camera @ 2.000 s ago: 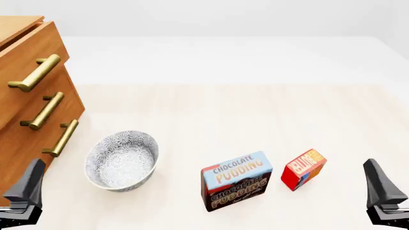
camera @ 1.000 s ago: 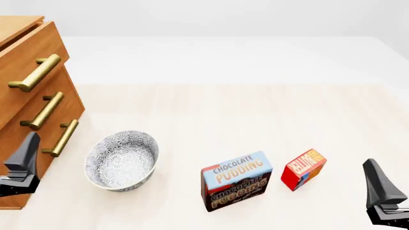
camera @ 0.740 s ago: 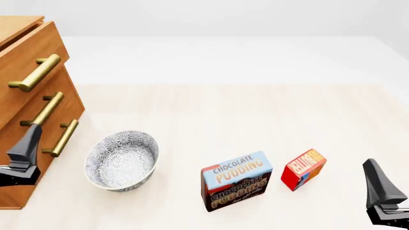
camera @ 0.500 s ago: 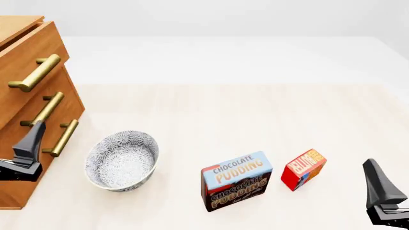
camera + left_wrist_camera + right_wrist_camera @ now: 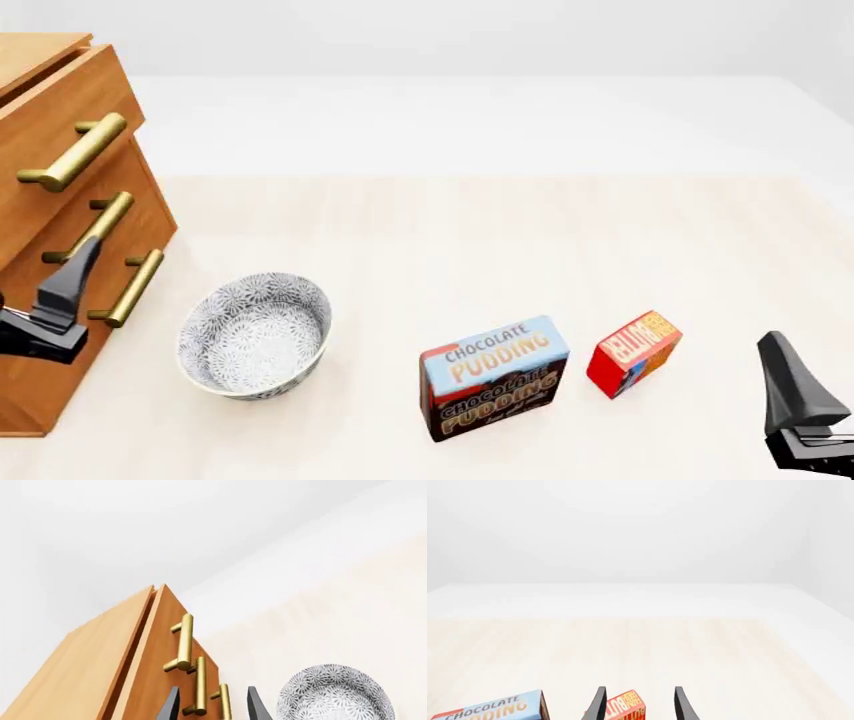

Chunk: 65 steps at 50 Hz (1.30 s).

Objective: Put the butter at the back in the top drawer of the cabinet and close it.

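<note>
Front view: bowl (image 5: 254, 335) just beside cabinet (image 5: 54, 200), pudding box (image 5: 494, 378) left of butter (image 5: 634, 352). Left gripper (image 5: 212, 705) spread before the handles; right gripper (image 5: 639, 702) spread, empty.

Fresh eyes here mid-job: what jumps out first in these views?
The orange-brown wooden cabinet with brass bar handles dominates the far left, with the left tool open in front of its lower drawers. Mid-table sit a grey patterned bowl, a blue-and-brown pudding box and the small red butter box.

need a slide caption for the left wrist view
Left gripper, jaws open, pointed at the cabinet and its brass handles, patterned bowl alongside.
</note>
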Each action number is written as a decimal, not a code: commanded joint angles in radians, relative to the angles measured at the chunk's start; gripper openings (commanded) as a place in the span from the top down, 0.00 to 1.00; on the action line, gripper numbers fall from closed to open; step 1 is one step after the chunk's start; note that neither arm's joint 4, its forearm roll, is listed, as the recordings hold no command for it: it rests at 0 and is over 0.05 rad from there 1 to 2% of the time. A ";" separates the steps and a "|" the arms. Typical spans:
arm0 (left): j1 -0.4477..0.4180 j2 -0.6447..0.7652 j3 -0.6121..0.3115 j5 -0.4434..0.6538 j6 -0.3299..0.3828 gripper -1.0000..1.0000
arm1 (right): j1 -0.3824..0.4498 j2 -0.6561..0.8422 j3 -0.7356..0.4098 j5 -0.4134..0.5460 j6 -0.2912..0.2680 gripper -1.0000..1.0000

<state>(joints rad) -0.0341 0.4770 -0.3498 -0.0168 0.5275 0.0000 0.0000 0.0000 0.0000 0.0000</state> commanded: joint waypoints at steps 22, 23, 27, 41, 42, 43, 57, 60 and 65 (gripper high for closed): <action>0.023 0.058 -0.091 0.131 0.235 0.00 | 0.000 0.000 0.000 0.000 0.000 0.00; 0.023 0.058 -0.091 0.131 0.235 0.00 | 0.000 0.000 0.000 0.000 0.000 0.00; -0.025 0.090 -0.114 0.160 0.212 0.00 | 0.000 0.000 0.000 0.000 0.000 0.00; -0.020 0.105 -0.103 0.119 0.333 0.00 | 0.000 0.000 0.000 0.000 0.000 0.00; -0.020 0.105 -0.103 0.119 0.333 0.00 | 0.000 0.000 0.000 0.000 0.000 0.00; -0.021 0.112 -0.106 0.120 0.345 0.00 | 0.000 0.000 0.000 0.000 0.000 0.00; -0.013 0.099 -0.100 0.131 0.446 0.00 | 0.000 0.000 0.000 0.000 0.000 0.00; -0.003 0.101 -0.098 0.127 0.487 0.00 | 0.000 0.000 0.000 0.000 0.000 0.00; 0.019 0.106 -0.102 0.114 0.597 0.00 | 0.000 0.000 0.000 0.000 0.000 0.00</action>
<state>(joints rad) -0.0374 0.5802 -0.4509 0.1053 0.9902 0.0000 0.0000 0.0000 0.0000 0.0000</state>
